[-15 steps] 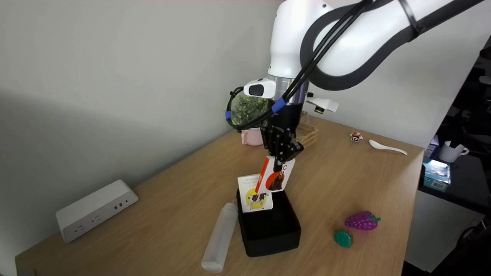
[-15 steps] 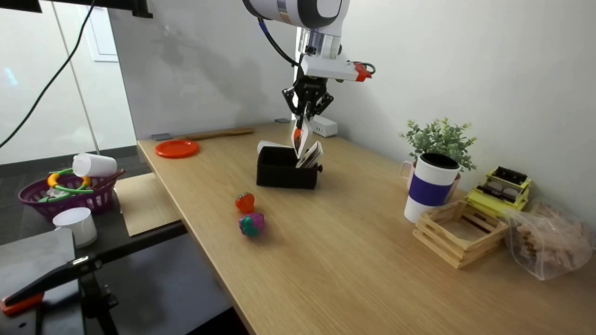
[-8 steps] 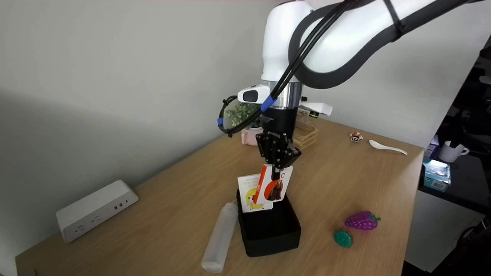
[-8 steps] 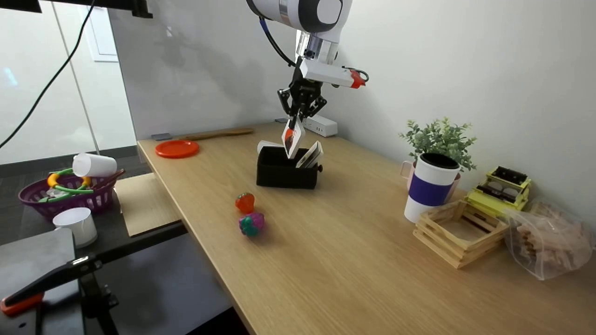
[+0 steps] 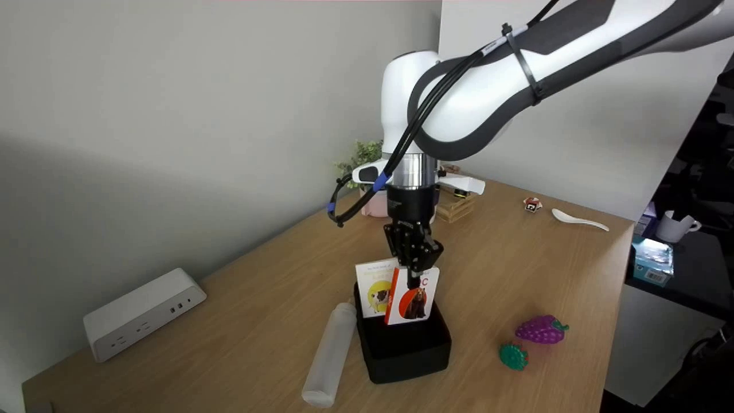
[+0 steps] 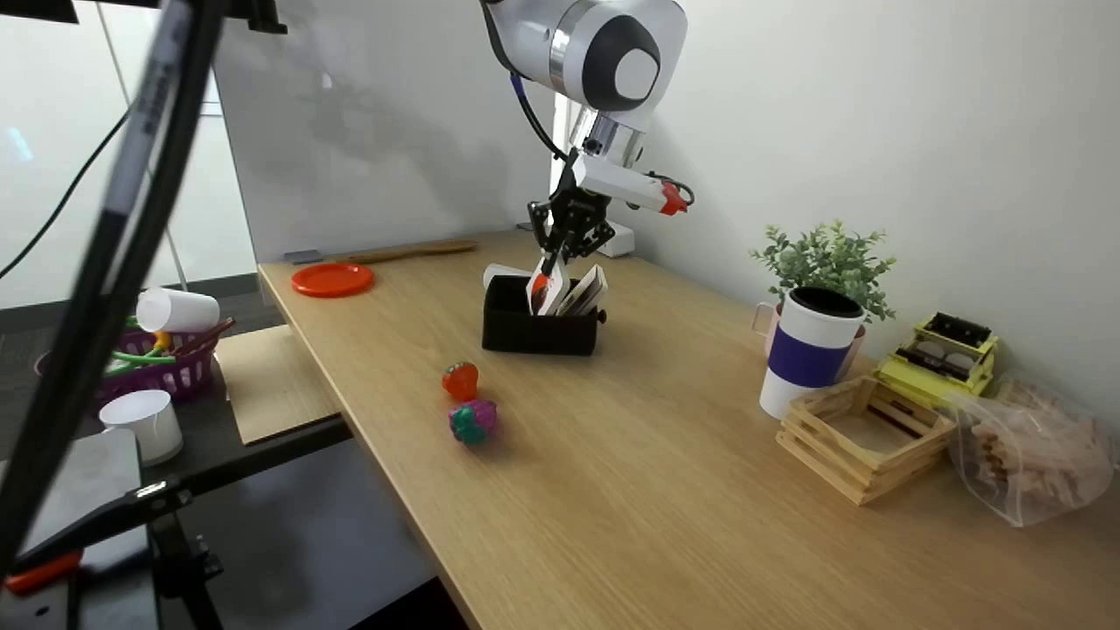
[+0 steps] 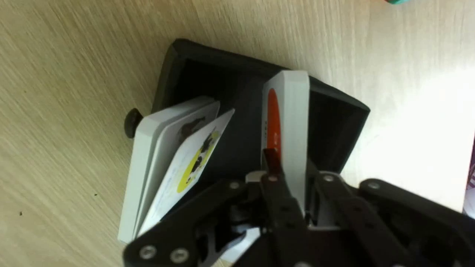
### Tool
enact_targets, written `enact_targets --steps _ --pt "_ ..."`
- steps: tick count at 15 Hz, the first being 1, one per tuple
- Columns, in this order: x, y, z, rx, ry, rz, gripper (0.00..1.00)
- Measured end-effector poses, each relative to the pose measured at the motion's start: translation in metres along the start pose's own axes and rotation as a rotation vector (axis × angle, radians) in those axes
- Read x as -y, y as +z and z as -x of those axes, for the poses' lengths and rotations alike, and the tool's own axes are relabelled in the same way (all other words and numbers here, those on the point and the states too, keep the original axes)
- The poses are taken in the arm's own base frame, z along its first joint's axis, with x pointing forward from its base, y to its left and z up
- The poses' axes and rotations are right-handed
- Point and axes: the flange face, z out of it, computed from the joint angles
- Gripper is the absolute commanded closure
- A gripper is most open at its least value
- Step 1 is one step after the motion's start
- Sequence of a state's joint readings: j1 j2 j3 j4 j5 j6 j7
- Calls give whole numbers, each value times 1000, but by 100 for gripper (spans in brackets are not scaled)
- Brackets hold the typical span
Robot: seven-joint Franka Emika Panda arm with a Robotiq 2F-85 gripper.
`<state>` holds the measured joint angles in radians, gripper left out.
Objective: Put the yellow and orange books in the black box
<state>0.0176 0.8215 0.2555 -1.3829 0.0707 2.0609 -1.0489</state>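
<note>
The thin, squarish, pale-covered book with the orange-red bear picture (image 5: 415, 303) is gripped between the fingers (image 7: 276, 193) and is held tilted, its lower edge seemingly inside the opening of the low, matte-black rectangular box (image 5: 409, 366); how deep it reaches cannot be told. The thin, squarish, pale-covered book with the yellow cow picture (image 5: 371, 287) is partly in the box, propped aslant with its top beyond the rim and its cover (image 7: 196, 159) seen fanned open in the wrist view.

That loose cover is judged the main hazard: if the orange book is released and tips toward it, the cover may be caught and folded, or the yellow book levered over the rim onto the light-brown, wood-topped table (image 5: 487, 269). The same could be caused when the fingers are spread, since one of them would be moved toward the yellow book. In the wrist view, one end of the orange book is seen to overlap a side wall; if that end is caught on the rim during lowering, the book may be twisted in the grip, or the box pushed into the white translucent plastic bottle (image 5: 330, 357) just beside it.
</note>
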Motion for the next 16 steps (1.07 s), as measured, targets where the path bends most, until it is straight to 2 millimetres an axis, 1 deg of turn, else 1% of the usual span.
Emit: enact_targets --steps 2,6,10,11,13,16 --pt "-6 9 -1 1 20 -15 96" --pt "-16 20 -5 -3 57 -27 96" --pt "-21 22 -9 -4 89 -31 96" --pt "-21 22 -10 -5 95 -31 64" --pt "-22 22 -12 -6 106 -30 55" --pt "-22 21 -15 -7 121 -27 33"
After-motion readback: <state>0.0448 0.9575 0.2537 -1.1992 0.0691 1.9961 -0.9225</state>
